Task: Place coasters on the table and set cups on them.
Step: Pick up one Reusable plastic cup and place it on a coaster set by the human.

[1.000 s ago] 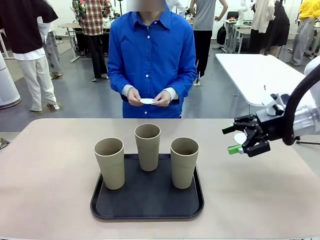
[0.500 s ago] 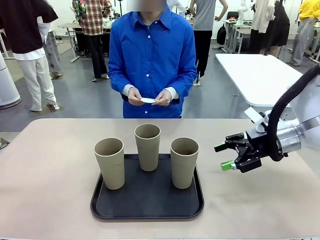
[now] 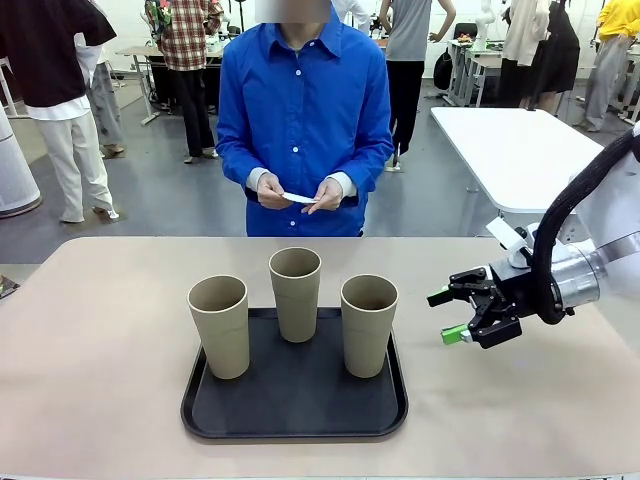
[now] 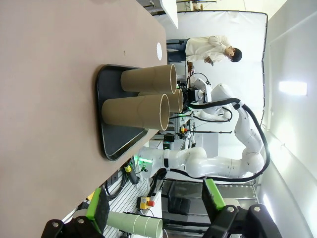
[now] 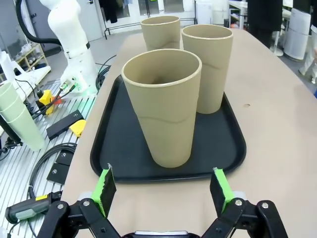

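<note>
Three khaki cups stand on a black tray (image 3: 300,412): the left cup (image 3: 220,326), the middle cup (image 3: 296,293) and the right cup (image 3: 369,326). My right gripper (image 3: 452,314) hovers open just right of the tray, level with the right cup and pointing at it. In the right wrist view that cup (image 5: 163,109) stands straight ahead of the open right gripper (image 5: 162,187). The person holds white coasters (image 3: 298,199) in both hands. One coaster (image 4: 159,49) lies on the beige table (image 3: 100,350) beyond the tray. My left gripper (image 4: 156,204) is open, well away from the cups.
The person in a blue shirt (image 3: 303,110) stands at the far edge of the table. A white table (image 3: 520,150) stands behind on the right. Bare tabletop lies left and right of the tray.
My right gripper has moved left and down to the right cup's side, then nearly stopped. The person's hands shifted the coasters slightly.
</note>
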You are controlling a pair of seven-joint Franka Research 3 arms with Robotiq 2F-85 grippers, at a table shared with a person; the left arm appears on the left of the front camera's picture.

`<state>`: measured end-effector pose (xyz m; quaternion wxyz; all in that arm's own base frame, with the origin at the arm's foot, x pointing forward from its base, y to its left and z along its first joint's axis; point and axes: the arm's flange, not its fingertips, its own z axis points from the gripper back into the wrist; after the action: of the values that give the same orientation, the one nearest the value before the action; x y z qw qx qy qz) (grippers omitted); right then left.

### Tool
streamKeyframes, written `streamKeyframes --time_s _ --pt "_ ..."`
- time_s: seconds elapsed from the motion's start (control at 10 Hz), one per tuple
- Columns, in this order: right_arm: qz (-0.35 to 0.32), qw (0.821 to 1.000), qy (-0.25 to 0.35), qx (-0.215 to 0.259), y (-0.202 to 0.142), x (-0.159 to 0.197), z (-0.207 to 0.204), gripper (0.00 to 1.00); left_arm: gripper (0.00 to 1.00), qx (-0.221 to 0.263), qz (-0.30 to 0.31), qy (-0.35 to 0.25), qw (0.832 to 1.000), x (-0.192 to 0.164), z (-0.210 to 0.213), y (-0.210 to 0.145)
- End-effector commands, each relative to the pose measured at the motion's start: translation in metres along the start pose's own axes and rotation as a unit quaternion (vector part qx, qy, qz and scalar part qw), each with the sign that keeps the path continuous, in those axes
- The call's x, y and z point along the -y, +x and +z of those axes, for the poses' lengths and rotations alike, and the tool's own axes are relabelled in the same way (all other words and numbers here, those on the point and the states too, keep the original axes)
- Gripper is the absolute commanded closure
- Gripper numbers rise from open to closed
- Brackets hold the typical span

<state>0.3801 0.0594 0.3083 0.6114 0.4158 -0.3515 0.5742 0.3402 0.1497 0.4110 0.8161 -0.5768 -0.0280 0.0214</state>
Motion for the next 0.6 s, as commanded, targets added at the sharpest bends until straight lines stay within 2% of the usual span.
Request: streamKeyframes --time_s 0.0,0.3,0.5 --pt "-0.004 1.000 0.001 0.003 0.001 0.000 -0.001 0.00 0.00 0.000 -0.003 -0.005 1.000 0.001 0.002 -0.001" --pt "-0.004 1.000 0.005 0.010 -0.002 0.004 -0.009 0.00 0.00 0.000 -0.003 -0.005 1.000 0.001 0.002 -0.001" --pt "-0.036 0.997 0.001 0.062 -0.003 0.013 -0.021 0.00 0.00 0.000 -0.003 -0.005 1.000 0.001 0.002 -0.001"
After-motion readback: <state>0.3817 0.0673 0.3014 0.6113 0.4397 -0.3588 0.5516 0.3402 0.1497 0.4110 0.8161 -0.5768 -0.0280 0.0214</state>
